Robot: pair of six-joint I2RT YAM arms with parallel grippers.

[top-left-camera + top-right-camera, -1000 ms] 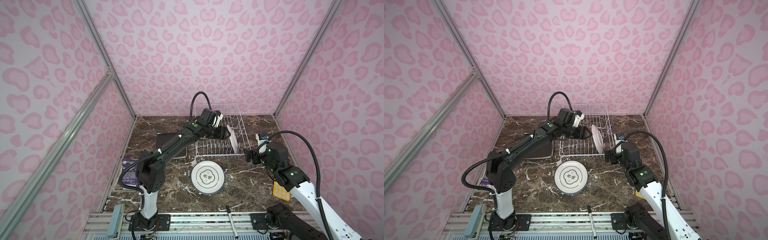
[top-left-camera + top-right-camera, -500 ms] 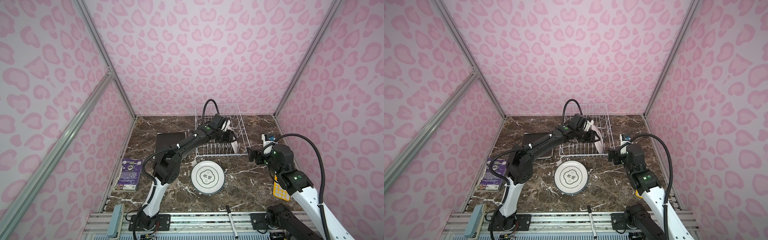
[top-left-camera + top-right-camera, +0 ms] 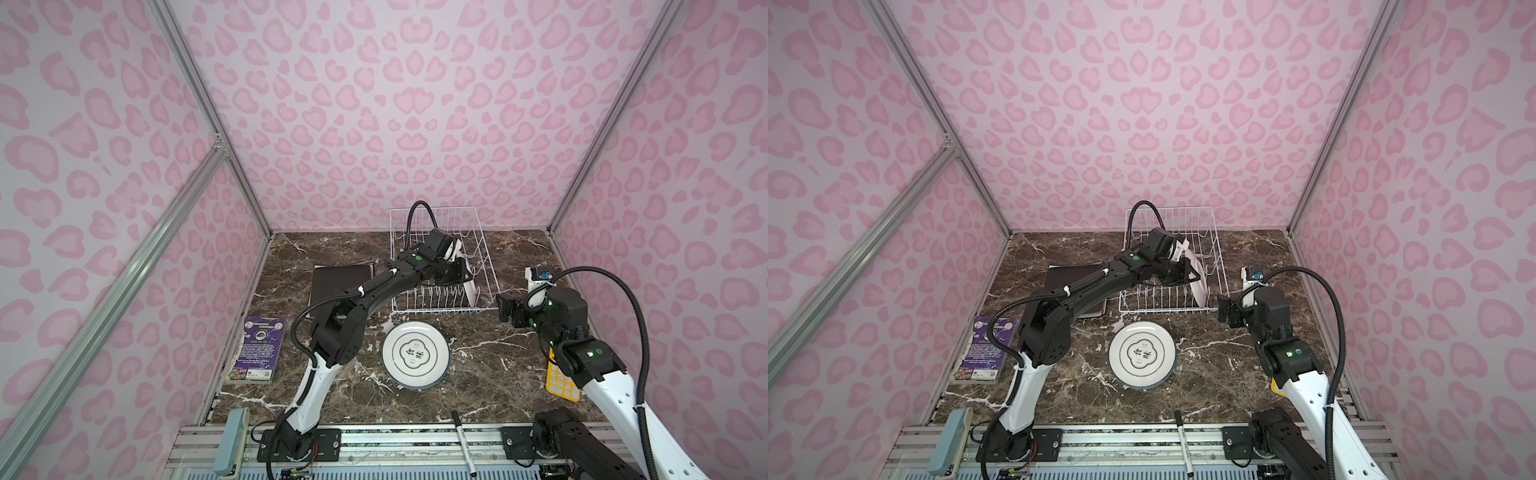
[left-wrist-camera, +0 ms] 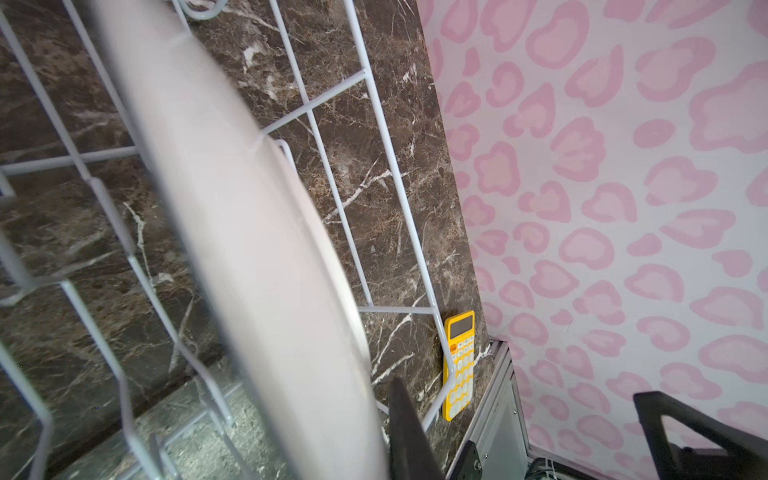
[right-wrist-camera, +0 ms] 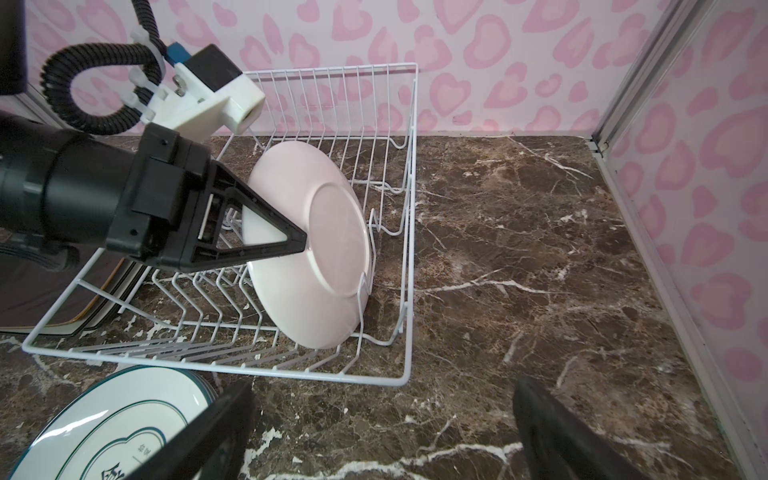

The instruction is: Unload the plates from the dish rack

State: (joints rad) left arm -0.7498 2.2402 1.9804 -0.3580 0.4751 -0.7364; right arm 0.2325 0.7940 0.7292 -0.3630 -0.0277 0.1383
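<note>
The white wire dish rack stands at the back of the marble table. A single round white plate stands on edge in it at the right end. My left gripper is shut on that plate's upper rim. A stack of round printed plates lies in front of the rack. A dark-faced square plate stack lies to its left. My right gripper hangs open and empty off the rack's front right corner.
A yellow calculator lies by the right wall under my right arm. A purple booklet sits at the left edge. A marker pen rests on the front rail. Pink walls close in three sides.
My left gripper moved right across the rack to the standing plate and shut on its rim. The right gripper drew back slightly to the right, still open.
</note>
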